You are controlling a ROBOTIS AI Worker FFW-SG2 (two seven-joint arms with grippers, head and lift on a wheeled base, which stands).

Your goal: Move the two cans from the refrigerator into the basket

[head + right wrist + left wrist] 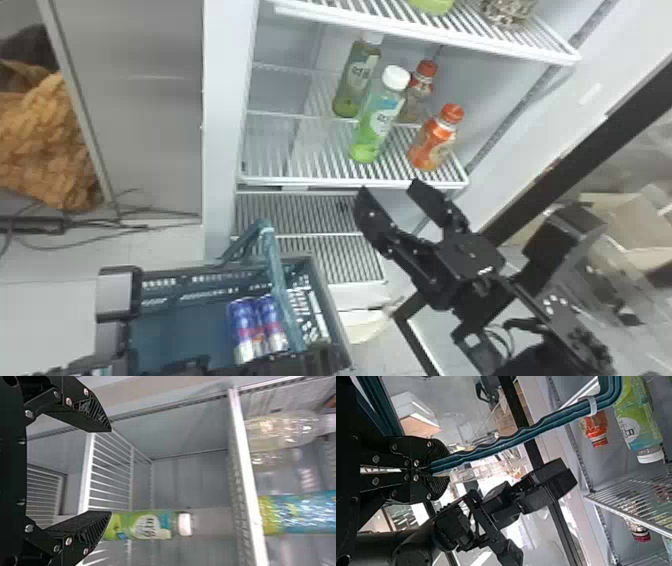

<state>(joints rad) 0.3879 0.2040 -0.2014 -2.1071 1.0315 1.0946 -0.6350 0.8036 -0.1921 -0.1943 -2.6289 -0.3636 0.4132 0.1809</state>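
Two blue-and-silver cans (244, 330) (272, 324) lie side by side inside the dark teal basket (320, 280), near its right end. At the bottom of the head view is my left gripper (280, 361), at the basket's near side. Seen from the left wrist, my left gripper (440, 468) is shut on the teal basket handle (506, 439). My right gripper (390, 190) stands open and holds nothing, in front of the refrigerator's middle shelf (320, 177). In the right wrist view, the right gripper (111, 471) has its fingers wide apart.
Green bottles (377, 125) and orange-capped bottles (434, 140) stand on the refrigerator's middle shelf. An upper shelf (425, 37) holds more items. Lower wire racks (300, 215) lie behind the basket. The open door's dark edge (590, 145) slants along the right.
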